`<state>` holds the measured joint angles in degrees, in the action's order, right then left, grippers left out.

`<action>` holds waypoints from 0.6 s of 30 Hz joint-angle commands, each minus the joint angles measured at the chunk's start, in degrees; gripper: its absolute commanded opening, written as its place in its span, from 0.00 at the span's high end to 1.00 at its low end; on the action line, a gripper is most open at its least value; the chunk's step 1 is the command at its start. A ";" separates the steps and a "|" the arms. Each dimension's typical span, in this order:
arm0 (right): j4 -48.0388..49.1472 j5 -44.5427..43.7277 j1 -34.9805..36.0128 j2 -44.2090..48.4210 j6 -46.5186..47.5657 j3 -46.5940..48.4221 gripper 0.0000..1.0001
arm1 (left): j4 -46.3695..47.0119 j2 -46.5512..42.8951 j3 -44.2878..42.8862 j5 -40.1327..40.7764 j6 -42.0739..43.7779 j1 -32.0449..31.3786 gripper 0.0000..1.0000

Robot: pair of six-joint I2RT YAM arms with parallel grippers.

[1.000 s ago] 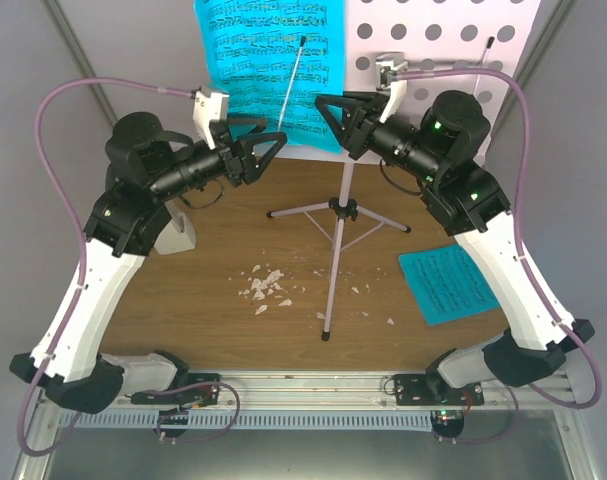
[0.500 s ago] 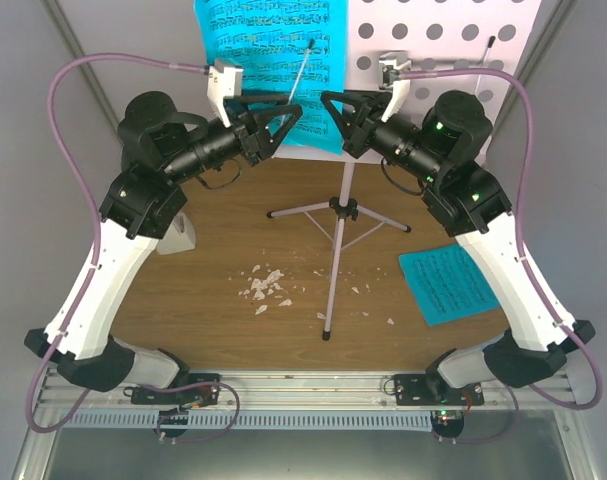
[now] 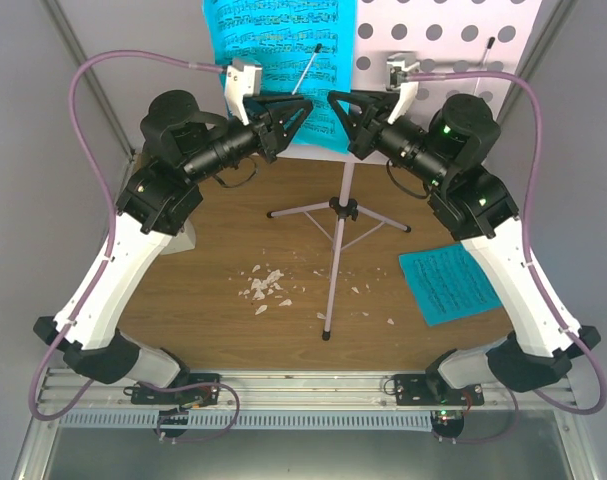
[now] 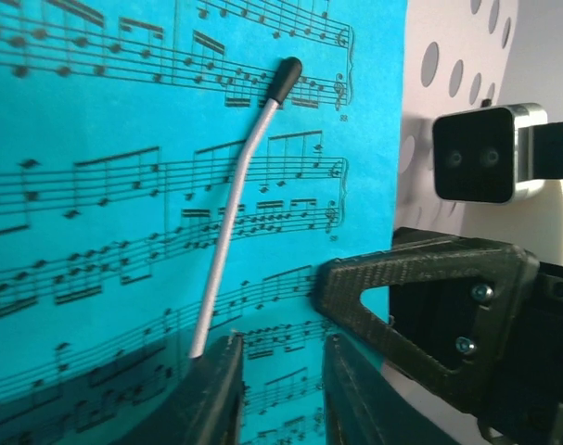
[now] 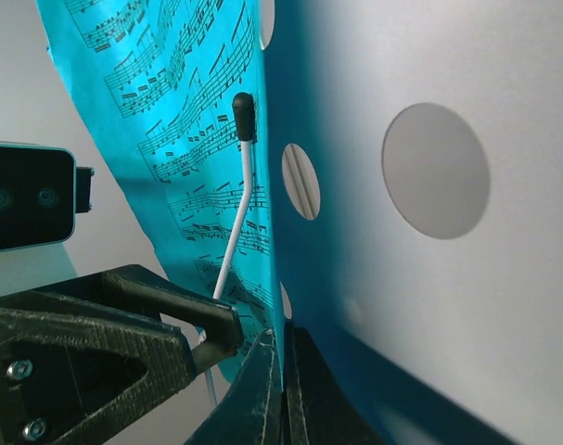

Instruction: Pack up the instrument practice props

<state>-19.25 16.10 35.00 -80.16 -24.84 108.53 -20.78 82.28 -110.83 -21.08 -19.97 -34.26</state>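
Note:
A cyan sheet-music page (image 3: 273, 60) hangs on the perforated plate (image 3: 443, 30) of the pale-lilac tripod music stand (image 3: 333, 250), held by a wire arm (image 4: 235, 204). My right gripper (image 3: 345, 112) is shut on the page's right edge (image 5: 267, 278), against the plate (image 5: 429, 278). My left gripper (image 3: 288, 115) is open just in front of the page (image 4: 123, 185), its fingers (image 4: 211, 399) near the wire's lower end. A second cyan page (image 3: 453, 282) lies flat on the table at the right. The white metronome (image 3: 186, 240) is mostly hidden behind the left arm.
White crumbs (image 3: 268, 285) lie scattered on the brown table (image 3: 223, 320) beside the stand's legs. Grey walls close in on both sides. The two grippers face each other closely; the right one's finger (image 4: 420, 306) shows in the left wrist view.
My left arm has risen and swung right, bringing its open gripper up to the hanging page. My right gripper has shifted slightly up at the page's edge.

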 commanded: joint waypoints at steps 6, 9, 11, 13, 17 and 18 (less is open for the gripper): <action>1.20 -1.60 -0.51 1.93 1.22 -1.48 1.00 | 5.11 -3.81 3.29 5.18 2.03 -0.27 0.71; 0.90 -1.82 -0.51 2.07 1.43 -1.48 0.99 | 5.36 -4.94 3.77 6.25 2.68 -0.20 0.62; 0.79 -1.94 -0.55 2.18 1.54 -1.56 1.00 | 4.83 -5.38 3.90 7.56 2.89 -0.19 0.58; 0.65 -1.90 -0.55 2.29 1.70 -1.57 0.99 | 4.61 -5.71 4.34 8.42 3.08 -0.19 0.53; 0.57 -1.94 -0.55 2.54 1.81 -1.72 1.00 | 4.68 -5.31 4.81 8.71 2.39 -0.19 0.45; 0.53 -1.80 -0.53 2.54 1.81 -1.74 1.00 | 4.51 -4.95 4.64 8.44 2.27 -0.19 0.44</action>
<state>-19.22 15.00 35.00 -79.05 -23.81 107.26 -18.55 76.97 -106.80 -14.13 -17.58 -34.46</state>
